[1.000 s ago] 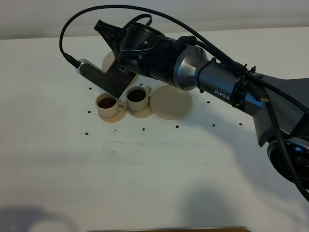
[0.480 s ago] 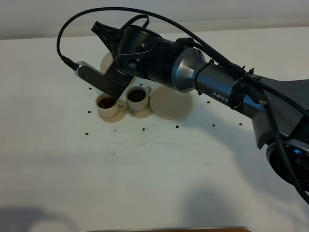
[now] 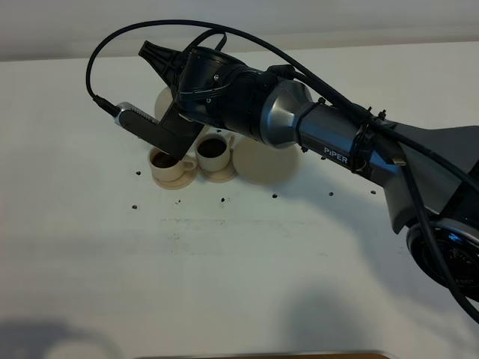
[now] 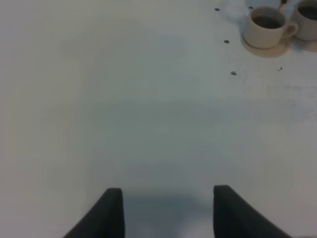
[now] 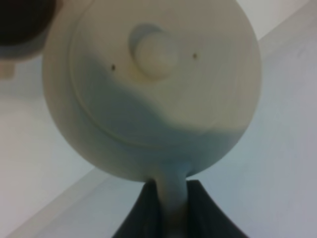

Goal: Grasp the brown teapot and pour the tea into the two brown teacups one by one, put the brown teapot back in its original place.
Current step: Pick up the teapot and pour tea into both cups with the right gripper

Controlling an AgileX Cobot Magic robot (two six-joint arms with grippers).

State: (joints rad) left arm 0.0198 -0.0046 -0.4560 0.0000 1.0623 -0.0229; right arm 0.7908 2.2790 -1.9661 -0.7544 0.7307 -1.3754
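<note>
Pinching the loop handle of the brown teapot (image 5: 148,99) between the two fingers of my right claw (image 5: 172,184), I hold the pot up off the white tabletop (image 3: 224,269), above the cups. My right arm reaches across the middle toward the left side. In the high view its black wrist hides most of the pot, and only a pale sliver of the body shows beside the claw. From my right wrist I look onto the round lid with its small knob, and the handle runs straight down into my grip.

Below the pot stands the left teacup (image 3: 166,161) on its small saucer, with dark tea inside. In the left wrist view a thin brown streak slants toward its rim. Just beside it, the right teacup (image 3: 212,148) sits on its own saucer and also holds dark tea. The wide saucer plate (image 3: 266,158) lies just beside the right teacup's saucer, with nothing on it; my arm passes over its far edge.

A few small dark specks (image 3: 224,200) are scattered over the tabletop around the cups.

My left claw (image 4: 167,189) hangs over bare tabletop, well apart from the cups, its fingers spread with nothing between them.
</note>
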